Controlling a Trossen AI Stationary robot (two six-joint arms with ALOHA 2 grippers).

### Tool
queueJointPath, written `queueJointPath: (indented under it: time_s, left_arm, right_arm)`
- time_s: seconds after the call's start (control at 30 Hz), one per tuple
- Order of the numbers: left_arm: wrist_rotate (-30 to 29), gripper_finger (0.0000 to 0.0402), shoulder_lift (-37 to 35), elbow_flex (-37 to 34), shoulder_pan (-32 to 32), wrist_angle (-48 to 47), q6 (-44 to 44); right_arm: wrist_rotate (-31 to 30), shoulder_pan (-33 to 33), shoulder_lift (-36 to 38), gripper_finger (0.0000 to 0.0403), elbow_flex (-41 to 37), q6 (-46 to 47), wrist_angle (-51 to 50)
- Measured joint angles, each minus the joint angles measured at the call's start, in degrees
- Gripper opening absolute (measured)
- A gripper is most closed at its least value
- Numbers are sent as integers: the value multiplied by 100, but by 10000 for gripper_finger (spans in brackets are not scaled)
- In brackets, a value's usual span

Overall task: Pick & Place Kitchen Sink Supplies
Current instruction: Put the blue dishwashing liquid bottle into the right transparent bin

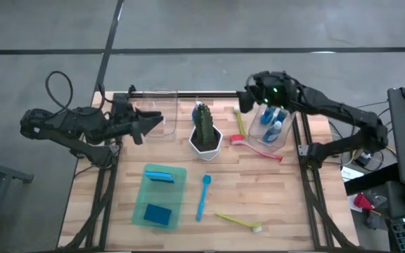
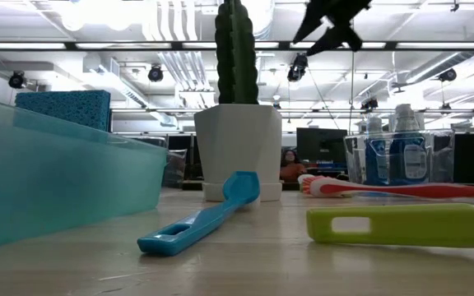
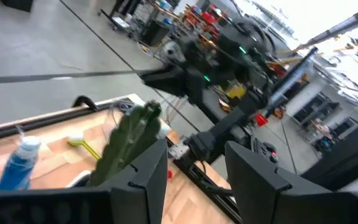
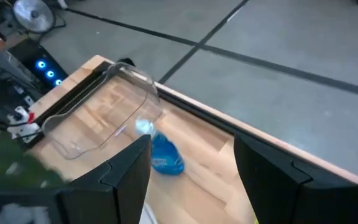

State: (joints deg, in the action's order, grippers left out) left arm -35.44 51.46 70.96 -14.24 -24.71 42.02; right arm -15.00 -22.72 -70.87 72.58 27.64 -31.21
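— Looking it over biggest first: the green tray near the front left of the table has both sponges — the dark sponge lies flat in it, the light sponge sits at its far end. I'd call those done.

— And the bottles?

— Two blue bottles stand in the clear bin at the back right. The right gripper is high up to the left of it, fingers spread, nothing between them.

— What's left, then?

— The brushes, by my guess. The pink brush lies beside that bin, the blue brush and yellow brush out on the bare wood.

— The other arm?

— The left gripper waits at the back left, fingers apart, empty, over a second clear bin beside the cactus.
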Motion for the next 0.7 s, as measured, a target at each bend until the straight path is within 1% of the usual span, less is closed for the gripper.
queueJointPath:
  time_s: [0.1, 0.23, 0.3, 0.37, 0.43, 0.57, 0.63, 0.7]
  left_arm:
    - [67, 154, 2, 0, -2, -10, 2]
    - [81, 154, 2, 0, -2, -83, 1]
    - [98, 154, 2, 0, -2, -82, -9]
    - [109, 154, 2, 0, -2, -109, -15]
    - [112, 154, 2, 0, -2, -199, -18]
    - [112, 154, 0, 0, -2, -349, -16]
    - [114, 154, 0, 0, -2, -393, -11]
    - [114, 154, 0, 0, -2, -448, -7]
  right_arm:
    - [612, -500, -441, 224, 352, -73, -10]
    - [2057, -1233, -1033, 223, 730, -98, -16]
    - [2736, -1476, -1307, 224, 864, -561, -23]
    - [3156, -1616, -1534, 223, 969, -1183, -34]
    - [3337, -1690, -1734, 223, 1063, -1898, -33]
    - [3348, -1698, -2111, 224, 1202, -3043, -16]
    - [3350, -1692, -2309, 223, 1241, -3418, -32]
    - [3355, -1675, -2500, 220, 1311, -3511, -29]
